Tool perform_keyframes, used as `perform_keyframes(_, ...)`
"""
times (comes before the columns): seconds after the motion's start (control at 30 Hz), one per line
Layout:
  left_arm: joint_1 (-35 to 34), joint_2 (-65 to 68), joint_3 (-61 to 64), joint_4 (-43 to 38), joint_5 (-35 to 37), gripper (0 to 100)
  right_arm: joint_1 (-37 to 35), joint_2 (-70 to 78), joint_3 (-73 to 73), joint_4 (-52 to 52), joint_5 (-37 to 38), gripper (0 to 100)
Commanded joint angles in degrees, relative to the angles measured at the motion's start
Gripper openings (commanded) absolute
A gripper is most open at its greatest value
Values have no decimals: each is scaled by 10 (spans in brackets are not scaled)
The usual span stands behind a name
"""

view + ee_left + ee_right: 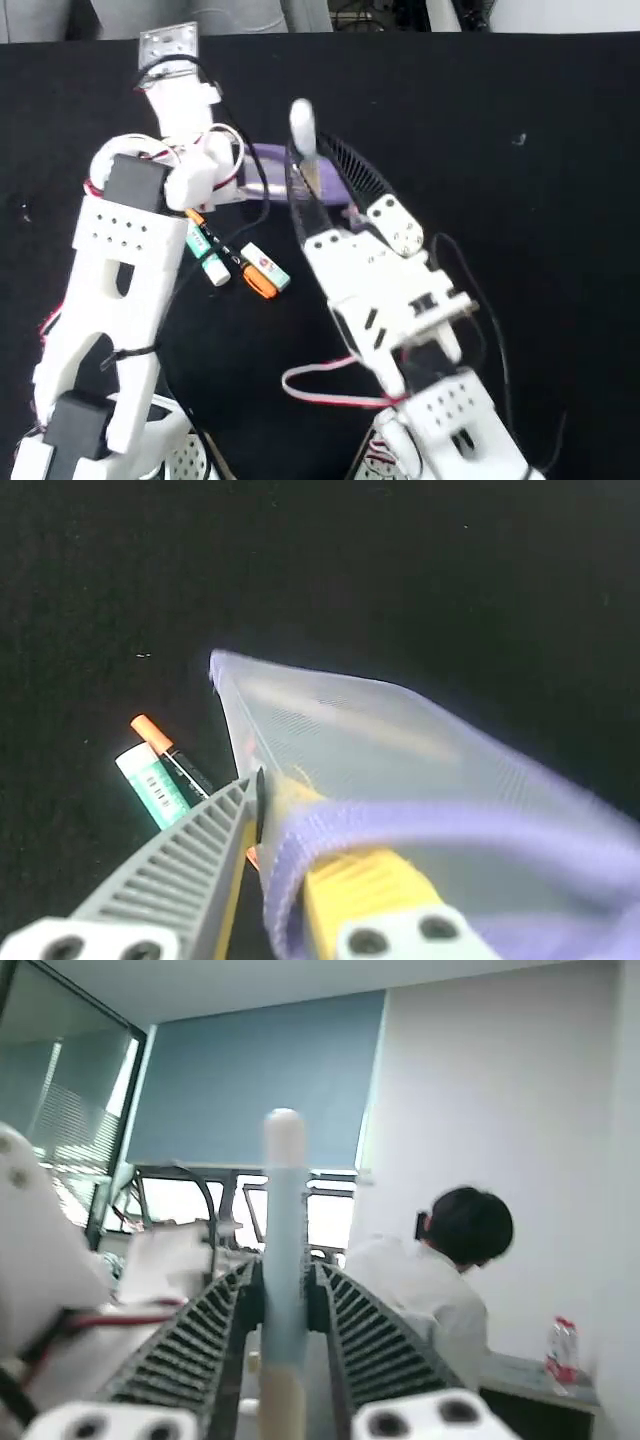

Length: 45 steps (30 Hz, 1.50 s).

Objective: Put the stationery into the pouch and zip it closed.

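My right claw [287, 1278] pinches the pen [285, 1190] upright; my left claw [270, 800] pinches the pouch [400, 760] rim, at eleven o'clock on the table [540, 230]. I should lower the pen slowly into its mouth.

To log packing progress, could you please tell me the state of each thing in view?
pouch: rim clamped, zip state unclear.
left gripper: shut on the pouch.
right gripper: shut on the pen.
pen: held upright, outside the pouch.
marker: capped, lying on the table.
green item: lying beside the marker.
white block: lying on the table, unpacked.
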Motion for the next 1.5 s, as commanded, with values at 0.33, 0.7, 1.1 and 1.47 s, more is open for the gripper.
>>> perform_keyframes(0.33,-13,-2,-2,-18,-4,29,23,70,73,-59,-4,11)
perform_keyframes(0.7,0,-1,-2,-17,-4,29,-24,-180,87,28,15,11)
perform_keyframes(1.1,22,-1,3,-14,-6,29,-46,-84,83,-89,95,11)
perform_keyframes(1.47,-22,-1,-2,-18,-4,29,-5,47,156,-206,93,11)
